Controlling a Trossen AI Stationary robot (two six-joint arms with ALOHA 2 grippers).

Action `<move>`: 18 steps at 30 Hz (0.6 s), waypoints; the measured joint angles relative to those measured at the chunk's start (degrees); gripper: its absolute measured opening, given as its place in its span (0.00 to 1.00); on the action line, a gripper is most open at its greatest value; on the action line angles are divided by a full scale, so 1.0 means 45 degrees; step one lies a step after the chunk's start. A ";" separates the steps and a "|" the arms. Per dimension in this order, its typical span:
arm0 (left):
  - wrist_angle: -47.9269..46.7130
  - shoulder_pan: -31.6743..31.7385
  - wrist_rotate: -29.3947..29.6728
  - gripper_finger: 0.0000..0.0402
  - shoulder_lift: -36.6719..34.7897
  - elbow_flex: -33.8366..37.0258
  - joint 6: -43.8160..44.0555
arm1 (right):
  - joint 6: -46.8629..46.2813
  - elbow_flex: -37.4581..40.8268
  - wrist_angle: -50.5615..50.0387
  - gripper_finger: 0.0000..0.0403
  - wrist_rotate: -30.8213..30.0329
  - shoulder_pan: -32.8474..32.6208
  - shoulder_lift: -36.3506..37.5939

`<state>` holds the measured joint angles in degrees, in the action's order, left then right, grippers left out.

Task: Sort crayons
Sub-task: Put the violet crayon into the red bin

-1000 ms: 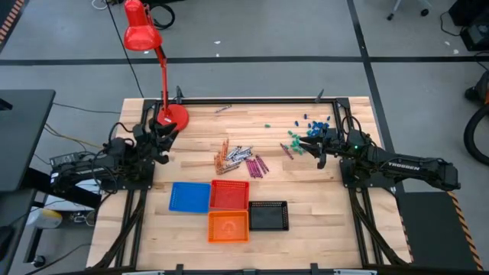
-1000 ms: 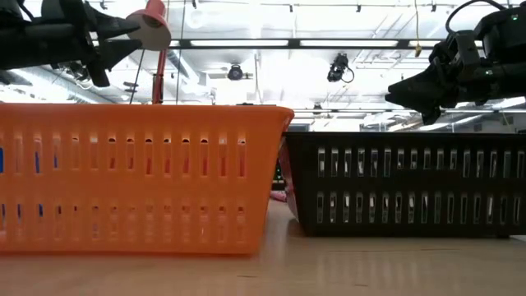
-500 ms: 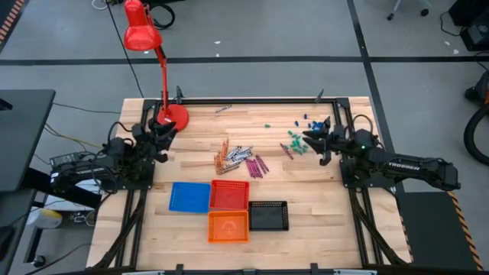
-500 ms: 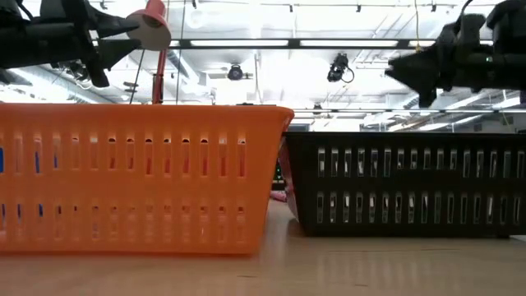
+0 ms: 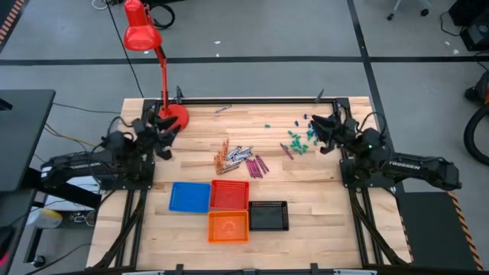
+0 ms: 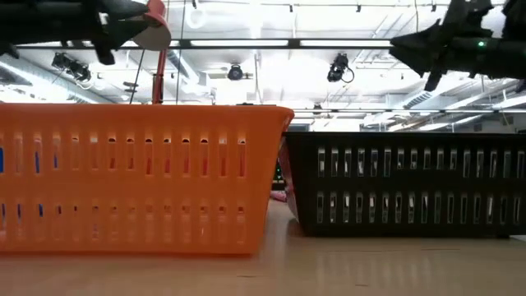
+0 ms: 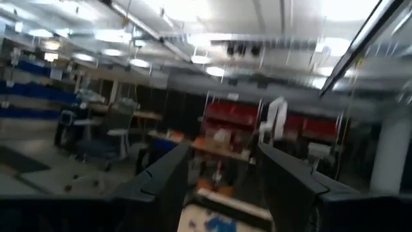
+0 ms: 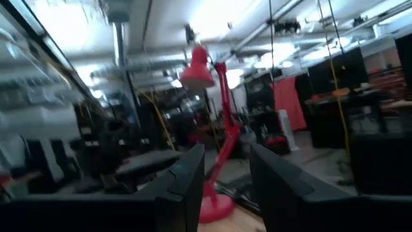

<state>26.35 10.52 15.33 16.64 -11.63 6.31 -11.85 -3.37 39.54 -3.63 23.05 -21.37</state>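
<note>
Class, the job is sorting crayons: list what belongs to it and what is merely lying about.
Belongs:
crayons
blue tray
red tray
orange tray
black tray

Lying about:
red lamp
green and blue bits

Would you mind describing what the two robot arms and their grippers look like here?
Both arms are dark, nearly black, with jointed segments. The right arm carries white lettering along its forearm and a small green light near the wrist. The left gripper and right gripper each end in two dark, flat, tapering fingers. Thin cables run near the left arm.
</note>
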 joint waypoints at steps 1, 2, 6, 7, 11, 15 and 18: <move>-0.0145 0.0000 0.0000 0.48 0.0569 -0.0190 -0.0013 | 0.0068 -0.0436 -0.0420 0.32 -0.0053 0.0065 -0.0267; -0.0282 0.0021 -0.0003 0.48 0.1139 -0.0369 -0.0060 | 0.0113 -0.0929 -0.0850 0.32 -0.0126 0.0111 -0.0615; -0.0894 0.0331 -0.0026 0.48 0.3354 -0.1247 -0.0273 | 0.0625 -0.2598 -0.2707 0.32 -0.0187 0.0124 -0.2674; -0.1063 0.0433 -0.0031 0.48 0.3876 -0.1479 -0.0266 | 0.0723 -0.2900 -0.2907 0.32 -0.0186 0.0082 -0.3270; -0.1662 0.0727 -0.0484 0.48 0.5673 -0.2273 -0.0181 | 0.1085 -0.3767 -0.2995 0.32 -0.0187 -0.0014 -0.5556; -0.1903 0.0895 -0.0924 0.48 0.7061 -0.2801 -0.0010 | 0.1365 -0.4608 -0.3187 0.32 -0.0187 -0.0010 -0.7563; -0.2152 0.1004 -0.0937 0.48 0.7935 -0.3127 -0.0001 | 0.1609 -0.5413 -0.3977 0.32 -0.0231 -0.0014 -0.8798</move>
<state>16.66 15.04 11.11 52.35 -25.70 6.31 -4.61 -27.73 21.65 -4.67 22.98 -60.97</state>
